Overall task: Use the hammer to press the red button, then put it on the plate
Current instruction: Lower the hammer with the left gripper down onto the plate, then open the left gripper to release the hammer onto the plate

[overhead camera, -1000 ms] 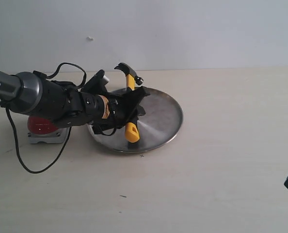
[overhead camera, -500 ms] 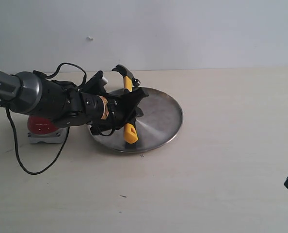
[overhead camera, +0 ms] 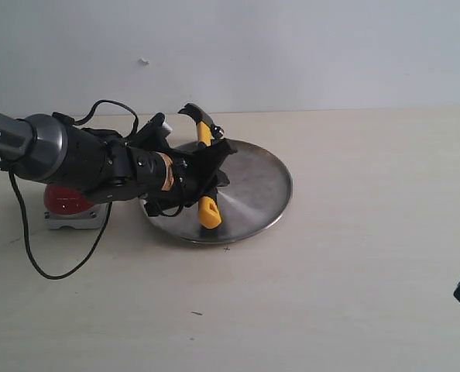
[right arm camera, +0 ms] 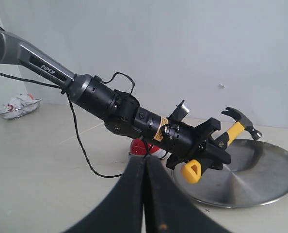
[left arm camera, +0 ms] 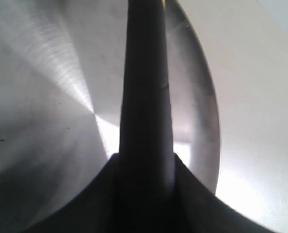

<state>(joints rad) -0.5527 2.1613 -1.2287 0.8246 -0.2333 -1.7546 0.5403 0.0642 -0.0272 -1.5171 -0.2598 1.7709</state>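
L gripper (overhead camera: 207, 174) clamps the hammer (overhead camera: 209, 211) mid-handle over the plate (overhead camera: 261, 186), 9 o'clock side, head toward 12. The red button (overhead camera: 66, 200) sits just past that rim. Only R wrist view shows R gripper (right arm camera: 145, 167) pinched together, empty; L wrist cam sees mostly plate.

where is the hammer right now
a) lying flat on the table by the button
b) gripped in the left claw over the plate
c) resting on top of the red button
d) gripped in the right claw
b: in the exterior view the left claw is clamped around the handle of the hammer, holding it tilted over the plate, with the head raised towards the back rim.
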